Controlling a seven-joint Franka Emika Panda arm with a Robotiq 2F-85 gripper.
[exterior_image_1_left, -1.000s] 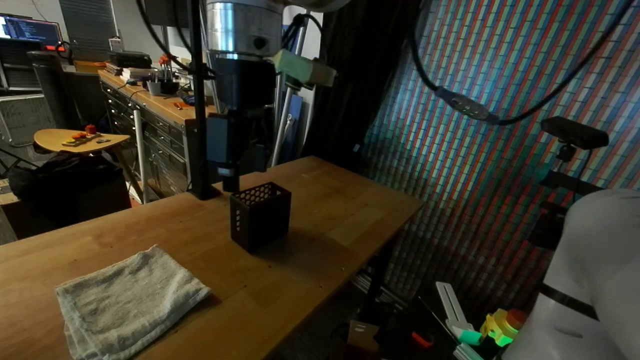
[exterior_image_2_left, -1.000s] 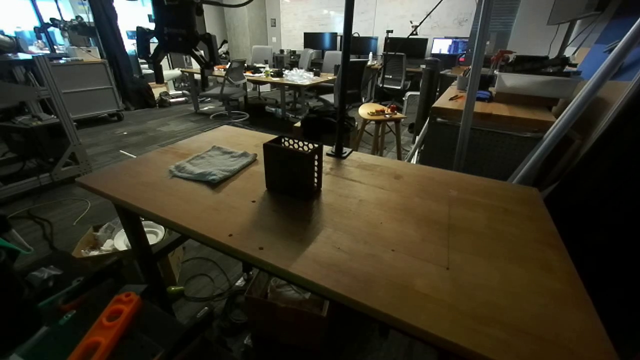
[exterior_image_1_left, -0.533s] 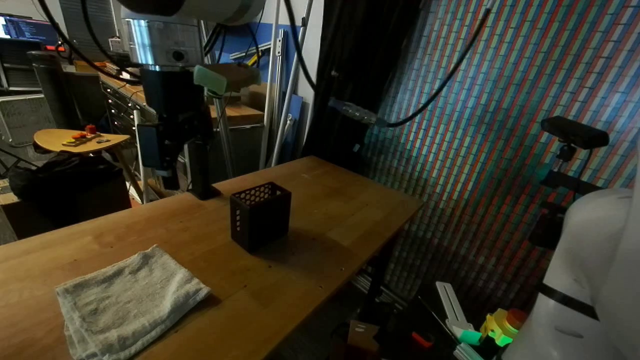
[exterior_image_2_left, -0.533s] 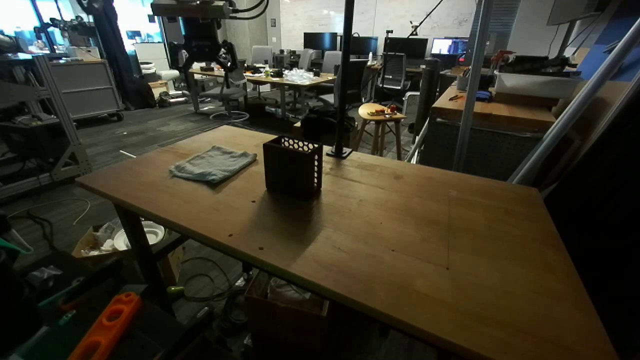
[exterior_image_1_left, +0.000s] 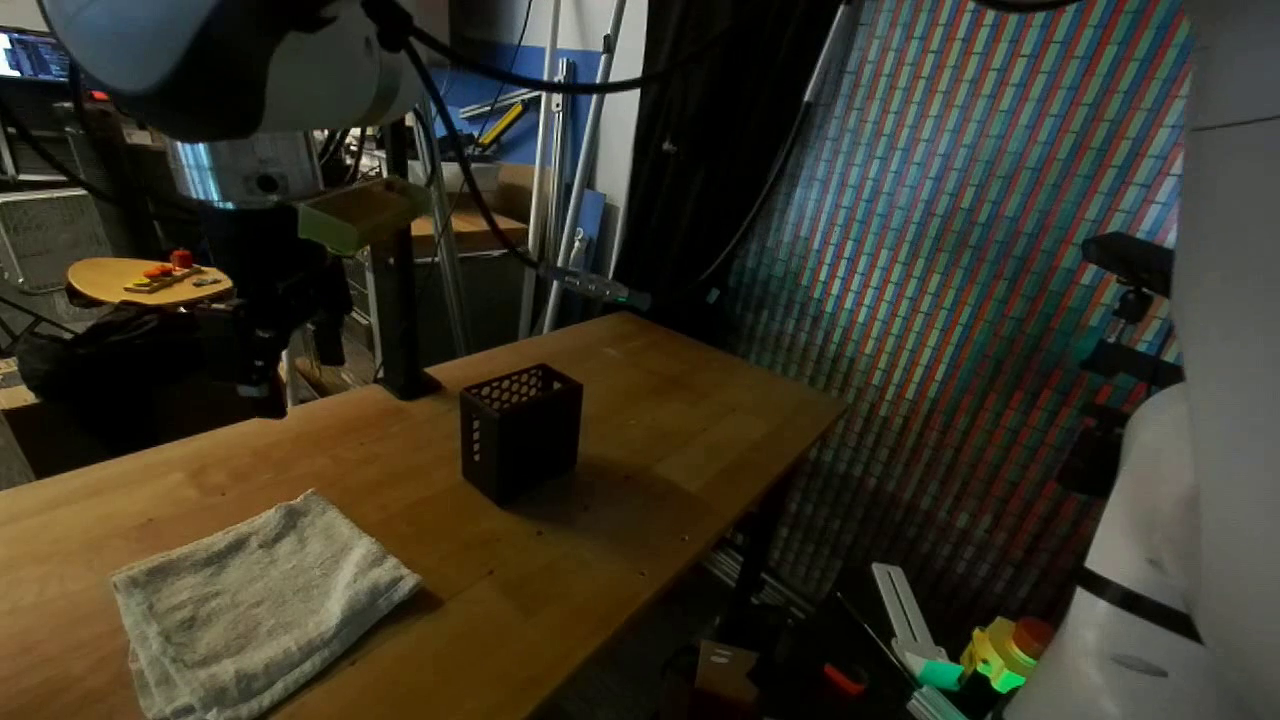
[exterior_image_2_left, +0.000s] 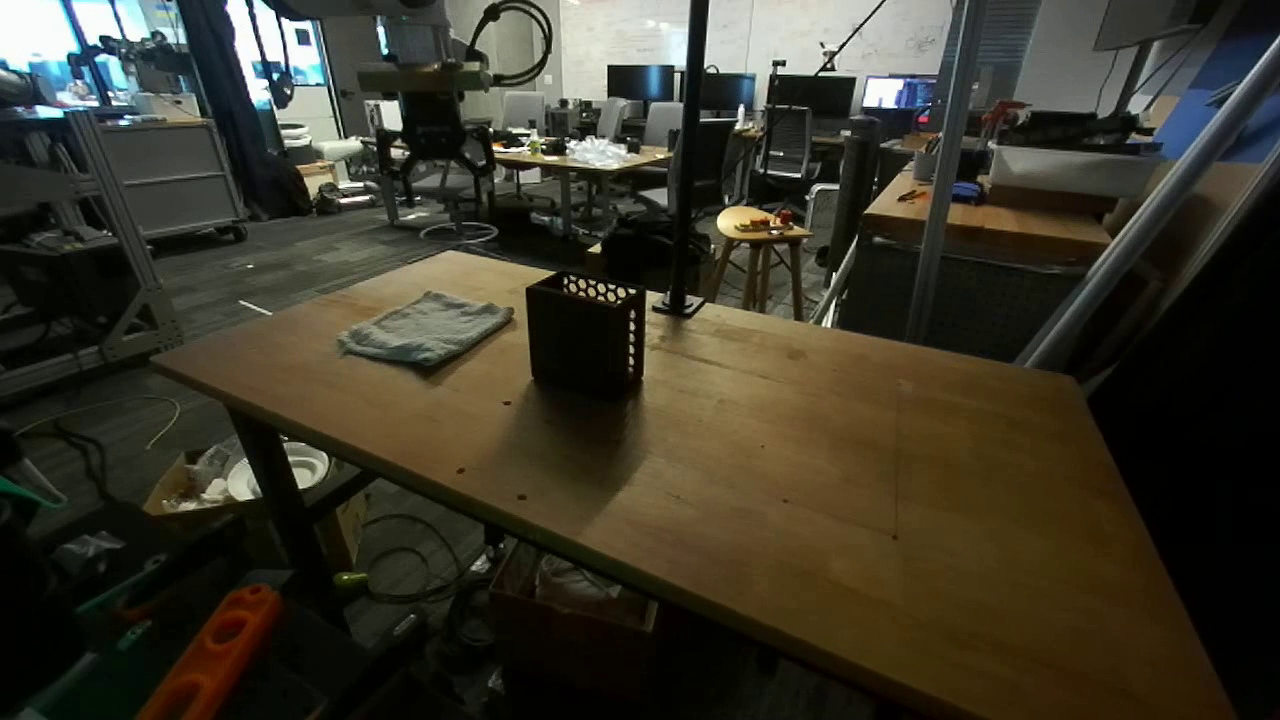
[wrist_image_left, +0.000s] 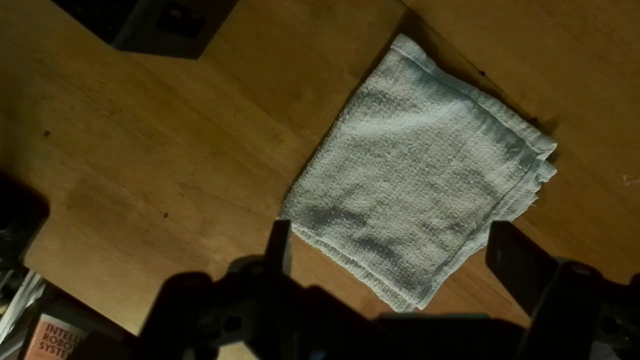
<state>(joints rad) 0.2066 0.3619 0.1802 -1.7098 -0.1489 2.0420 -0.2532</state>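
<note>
A folded light grey-green towel lies flat on the wooden table in both exterior views (exterior_image_1_left: 265, 600) (exterior_image_2_left: 425, 330). My gripper (exterior_image_1_left: 297, 378) hangs in the air, pointing down, and also shows in an exterior view (exterior_image_2_left: 437, 195). In the wrist view its two fingers (wrist_image_left: 390, 232) are wide apart with nothing between them. The towel (wrist_image_left: 415, 165) lies below and ahead of the fingers, apart from them. A black basket with hexagonal holes (exterior_image_1_left: 525, 440) (exterior_image_2_left: 585, 335) stands upright on the table beside the towel. Only a corner of the basket (wrist_image_left: 155, 30) shows in the wrist view.
A black pole (exterior_image_1_left: 397, 300) rises from the table's edge near the basket (exterior_image_2_left: 690, 150). The wooden table (exterior_image_2_left: 800, 480) has a drop at its edges. A stool (exterior_image_2_left: 760, 225) stands beyond it. A book (wrist_image_left: 55, 337) shows below the table edge in the wrist view.
The arm has swung away from beside the basket toward the towel's side of the table, and the gripper has lowered over the last half second. The basket and towel have not moved.
</note>
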